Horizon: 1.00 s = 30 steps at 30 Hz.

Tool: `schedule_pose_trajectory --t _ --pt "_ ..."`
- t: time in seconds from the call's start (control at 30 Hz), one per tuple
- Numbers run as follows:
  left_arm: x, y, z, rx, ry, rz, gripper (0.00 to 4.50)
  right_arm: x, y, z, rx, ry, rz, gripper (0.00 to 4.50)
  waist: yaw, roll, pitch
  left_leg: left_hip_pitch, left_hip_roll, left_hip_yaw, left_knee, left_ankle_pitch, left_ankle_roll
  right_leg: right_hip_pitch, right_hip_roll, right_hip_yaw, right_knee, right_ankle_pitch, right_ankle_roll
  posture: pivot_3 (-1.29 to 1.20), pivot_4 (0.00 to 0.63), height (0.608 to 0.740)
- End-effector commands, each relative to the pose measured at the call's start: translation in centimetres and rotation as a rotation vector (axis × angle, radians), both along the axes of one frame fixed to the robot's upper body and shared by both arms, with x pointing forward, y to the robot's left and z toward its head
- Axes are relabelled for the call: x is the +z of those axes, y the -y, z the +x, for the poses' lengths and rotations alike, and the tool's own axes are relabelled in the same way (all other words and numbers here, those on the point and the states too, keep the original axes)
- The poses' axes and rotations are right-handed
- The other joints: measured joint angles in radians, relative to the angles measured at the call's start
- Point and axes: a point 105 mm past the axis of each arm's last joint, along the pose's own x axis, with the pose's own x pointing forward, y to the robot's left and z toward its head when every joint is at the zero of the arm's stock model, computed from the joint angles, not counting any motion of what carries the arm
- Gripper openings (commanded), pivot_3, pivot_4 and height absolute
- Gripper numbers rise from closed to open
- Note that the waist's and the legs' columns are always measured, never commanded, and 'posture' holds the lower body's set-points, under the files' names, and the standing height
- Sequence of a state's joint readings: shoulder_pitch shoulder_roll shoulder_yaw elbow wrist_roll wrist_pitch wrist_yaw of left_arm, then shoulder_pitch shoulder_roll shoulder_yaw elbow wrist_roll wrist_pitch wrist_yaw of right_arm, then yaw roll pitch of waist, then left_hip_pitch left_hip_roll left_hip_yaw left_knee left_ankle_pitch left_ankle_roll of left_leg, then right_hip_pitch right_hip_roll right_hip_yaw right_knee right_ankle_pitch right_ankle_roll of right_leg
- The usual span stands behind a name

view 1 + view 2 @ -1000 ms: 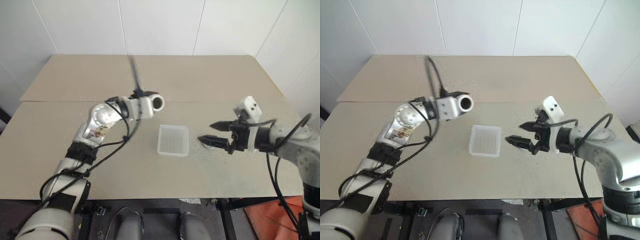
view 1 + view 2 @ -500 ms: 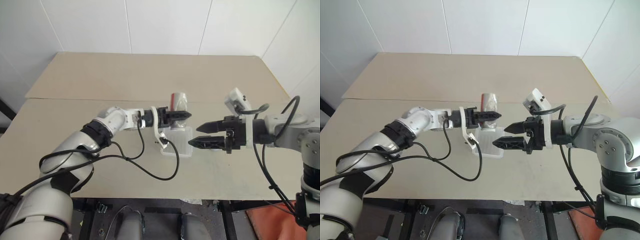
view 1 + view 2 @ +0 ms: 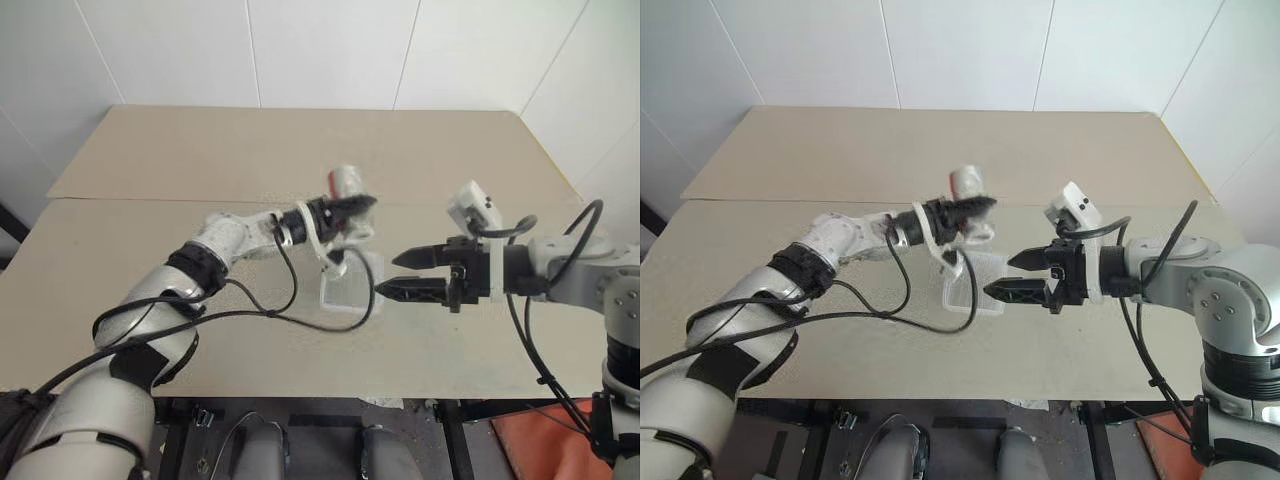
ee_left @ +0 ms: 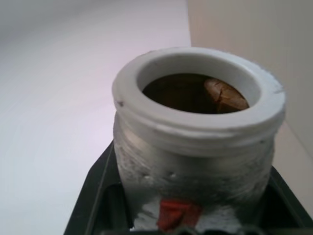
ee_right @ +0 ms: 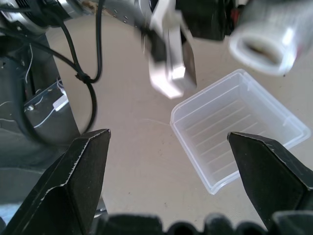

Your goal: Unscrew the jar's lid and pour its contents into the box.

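The beige table (image 3: 150,300) spans the scene, formed of 2 boards that meet along a seam running from side to side; white wall panels (image 3: 330,50) stand behind it.

The left arm reaches in over the table from the robot's left; black cables (image 3: 300,320) loop beneath its forearm. The right arm reaches in from the robot's right, with a white block (image 3: 472,205) mounted on top of its wrist.

The box (image 3: 350,290), a shallow translucent tray with a ribbed bottom, rests flat on the table near the middle, between the 2 grippers; the right wrist view shows its interior (image 5: 234,132) bare.

The left gripper (image 3: 352,208) is clamped on the jar (image 3: 346,182) and holds it in the air above the far side of the box; the jar is tilted, its red stripe visible on the side. In the left wrist view the jar (image 4: 195,166) sits between the black fingers (image 4: 93,196) with its white mouth uncovered.

The right gripper (image 3: 398,275) stands wide apart and holds nothing; it points toward the box, just beside its right edge, below the jar.

The contents (image 4: 222,95), brown nut-like pieces, lie inside the jar mouth.
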<state>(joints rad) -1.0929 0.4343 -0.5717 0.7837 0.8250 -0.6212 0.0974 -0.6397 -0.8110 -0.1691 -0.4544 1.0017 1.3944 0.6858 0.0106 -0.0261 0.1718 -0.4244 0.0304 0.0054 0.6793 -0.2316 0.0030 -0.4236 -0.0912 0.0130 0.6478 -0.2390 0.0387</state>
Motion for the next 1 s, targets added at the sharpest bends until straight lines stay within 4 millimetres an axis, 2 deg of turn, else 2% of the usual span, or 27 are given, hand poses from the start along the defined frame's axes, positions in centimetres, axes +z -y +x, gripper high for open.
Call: schedule_pose_trajectory --t 0.03,0.1,0.27,0.37,0.43,0.57,0.63,0.67,0.73,0.8,0.83,0.9,1.0 --pt "4.0 -3.2 2.4 0.161 -0.412 -0.495 1.95 1.4 0.3 -0.2 -0.01 0.083 0.029 4.44 -0.001 0.0 0.0 0.0 0.0 0.0 0.0 0.0 0.0 0.0 0.0 0.0 0.0 0.0 0.0 0.0 0.15 0.74" --pt "4.7 -4.6 3.2 0.203 -0.645 -0.731 1.95 1.5 0.4 -0.2 -0.02 0.092 0.036 4.44 0.0 0.0 0.0 0.0 0.0 -0.001 0.001 0.0 0.0 0.001 0.0 0.0 0.0 0.0 0.0 0.0 0.15 0.74" --pt "4.8 -7.4 3.1 0.233 -0.95 -1.026 1.95 1.6 0.5 0.0 -0.046 0.094 0.081 4.44 -0.014 0.0 0.0 0.0 0.0 -0.002 0.001 0.0 0.0 0.001 0.001 -0.001 0.0 0.0 0.0 0.0 0.15 0.74" --pt "2.0 -9.2 3.1 0.341 -1.095 -1.148 1.95 1.4 0.2 0.1 -0.054 0.086 0.104 4.44 -0.022 0.0 0.0 0.001 0.0 -0.002 0.001 0.0 0.0 0.003 0.001 -0.001 0.0 0.0 0.0 0.0 0.15 0.74" --pt "-0.1 -9.7 2.7 0.403 -1.149 -1.128 1.95 1.2 -0.1 -0.1 -0.055 0.083 0.113 4.44 -0.025 0.0 0.0 0.003 0.0 -0.002 0.001 0.0 0.0 0.004 0.001 0.0 0.0 0.0 0.0 0.0 0.15 0.74" --pt "-0.9 -10.0 1.9 0.398 -1.149 -1.159 1.95 1.2 -0.1 -0.1 -0.067 0.082 0.127 4.44 -0.024 0.0 0.0 0.002 0.0 -0.002 0.001 0.0 0.0 0.002 0.001 0.001 0.0 0.0 0.0 0.0 0.15 0.74" --pt "-0.5 -9.8 1.8 0.398 -1.076 -1.103 1.95 0.9 -0.1 -0.1 -0.072 0.078 0.115 4.44 -0.021 0.0 0.0 0.001 0.0 -0.002 0.001 0.0 0.0 0.002 0.001 0.0 0.0 0.0 0.0 0.0 0.15 0.74" --pt "0.2 -9.7 1.9 0.414 -0.951 -1.04 1.95 0.8 -0.1 0.0 -0.074 0.077 0.105 4.44 -0.018 0.0 0.0 0.001 0.0 -0.002 0.001 0.0 0.0 0.002 0.001 0.0 0.0 0.0 0.0 0.0 0.15 0.74" --pt "2.5 -8.4 1.6 0.394 -0.62 -0.762 1.95 0.8 0.1 0.0 -0.075 0.079 0.088 4.44 -0.013 0.0 0.0 0.002 -0.001 -0.002 0.001 0.0 0.0 0.003 0.001 0.0 0.0 0.0 0.0 0.0 0.15 0.74" --pt "5.3 -5.9 0.5 0.292 -0.203 -0.382 1.95 1.2 0.3 0.2 -0.069 0.084 0.08 4.44 -0.009 0.0 0.0 0.002 -0.001 -0.002 0.0 0.0 0.0 0.003 0.001 0.001 -0.001 0.0 0.0 0.0 0.15 0.74" --pt "5.8 -4.8 -0.1 0.226 -0.047 -0.222 1.95 1.4 0.4 0.2 -0.066 0.086 0.074 4.44 -0.004 0.0 0.0 0.002 -0.001 -0.002 0.0 0.0 0.0 0.002 0.001 0.001 -0.001 0.0 0.0 0.0 0.15 0.74" --pt "5.8 -3.0 -1.1 0.097 0.169 0.045 1.95 1.5 0.5 0.3 -0.06 0.089 0.057 4.44 0.003 0.0 0.0 0.002 -0.001 -0.001 0.0 0.0 0.0 0.002 0.001 0.001 -0.004 0.0 0.0 0.0 0.15 0.74" --pt "4.4 -0.3 -2.4 -0.08 0.354 0.291 1.95 1.4 0.7 0.5 -0.049 0.091 0.025 4.44 0.011 0.0 -0.001 0.002 -0.002 -0.001 0.0 0.0 0.0 0.003 -0.001 0.0 -0.006 0.0 0.0 0.0 0.15 0.74"
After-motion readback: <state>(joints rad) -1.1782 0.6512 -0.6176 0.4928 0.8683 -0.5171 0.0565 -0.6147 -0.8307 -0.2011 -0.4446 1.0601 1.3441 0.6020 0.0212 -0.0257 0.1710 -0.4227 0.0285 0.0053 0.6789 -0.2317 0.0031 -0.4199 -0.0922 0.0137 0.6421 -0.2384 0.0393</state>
